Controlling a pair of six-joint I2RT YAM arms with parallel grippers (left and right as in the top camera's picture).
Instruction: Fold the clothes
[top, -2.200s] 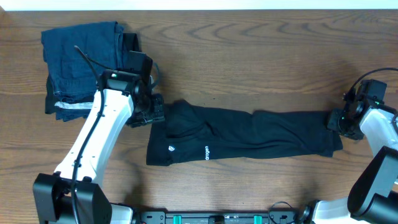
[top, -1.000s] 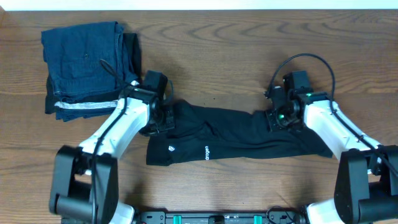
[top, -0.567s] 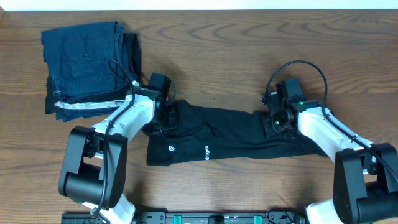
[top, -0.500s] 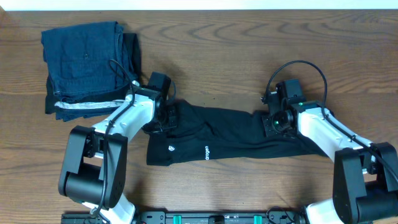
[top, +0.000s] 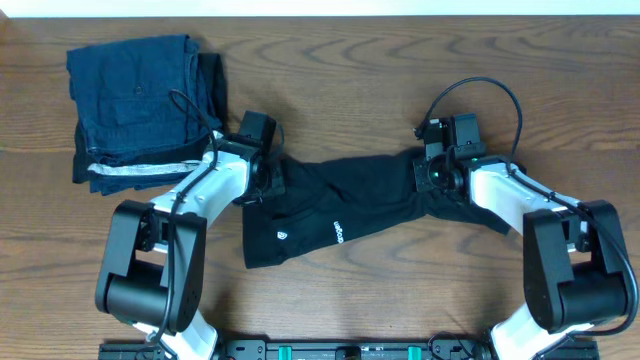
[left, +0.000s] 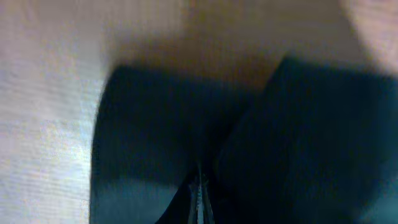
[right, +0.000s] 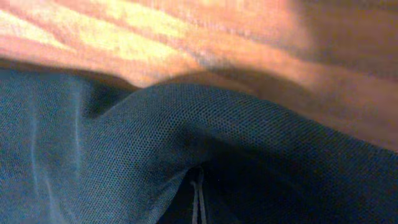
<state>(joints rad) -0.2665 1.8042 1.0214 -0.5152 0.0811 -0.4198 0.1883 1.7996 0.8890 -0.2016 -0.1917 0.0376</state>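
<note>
1 black T-shirt (top: 340, 200): left gripper (top: 268, 182) clamped on left end, right gripper (top: 431, 177) clamped on upper edge.

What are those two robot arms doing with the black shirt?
They are folding it. The left gripper pinches the black T-shirt at one end, and the right gripper pinches its top edge farther along. The shirt lies stretched across the wooden table, not yet folded over. Dark blue folded garments sit apart.

White arm shells (top: 205, 195), black joints (top: 150, 262), black left hand (top: 268, 182), right hand (top: 432, 180), looping cables (top: 480, 82)
</note>
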